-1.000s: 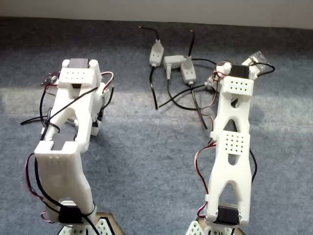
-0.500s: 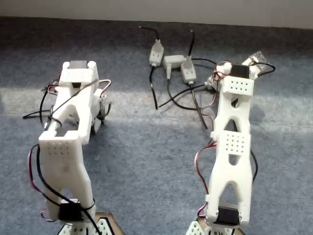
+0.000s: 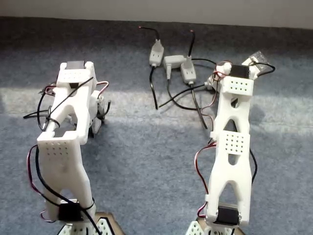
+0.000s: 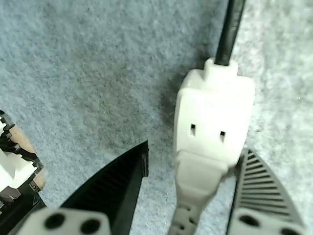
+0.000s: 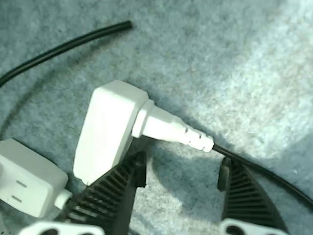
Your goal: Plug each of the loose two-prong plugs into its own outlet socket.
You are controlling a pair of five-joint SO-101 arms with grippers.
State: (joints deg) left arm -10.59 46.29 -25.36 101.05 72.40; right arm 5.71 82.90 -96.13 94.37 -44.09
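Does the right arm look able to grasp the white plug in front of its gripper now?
Probably yes. The right gripper is open and the white plug lies on the carpet just ahead of it, with nothing between. Its cable passes close by one finger, so a small shift may help.

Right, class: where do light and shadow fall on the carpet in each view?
High view: a bright band crosses the carpet, darker beyond. Left wrist view: the socket throws a dark shadow alongside itself. Right wrist view: shadow lies beside the plug.
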